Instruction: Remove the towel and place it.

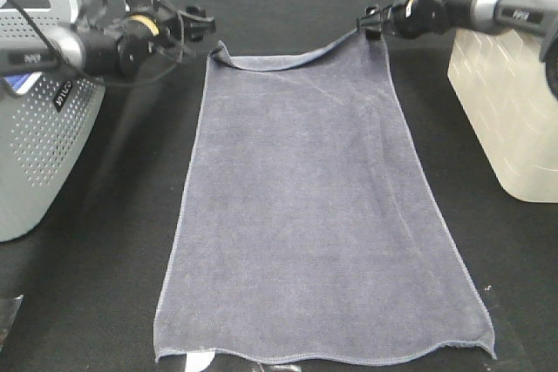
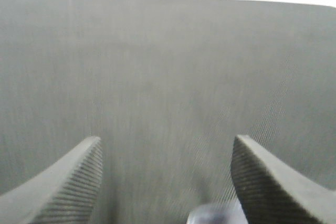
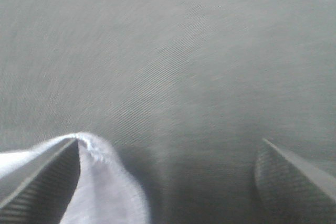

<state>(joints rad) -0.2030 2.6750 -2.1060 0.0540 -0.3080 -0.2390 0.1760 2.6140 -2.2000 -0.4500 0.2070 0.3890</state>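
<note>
One towel (image 1: pixel 318 215) lies flat across my frame's centre on the black table (image 1: pixel 113 250); my two grippers, left (image 1: pixel 202 30) and right (image 1: pixel 370 22), hover released at its top corners, between two baskets.

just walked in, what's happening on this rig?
Two arms are working a large slate-grey terry towel, which lies spread flat on the black table. Both end effectors sit at its far corners with jaws wide: the left end effector is clear of the cloth, while the right end effector has the corner draped on one finger, ungripped. Grey perforated basket at left, cream bin at right.
</note>
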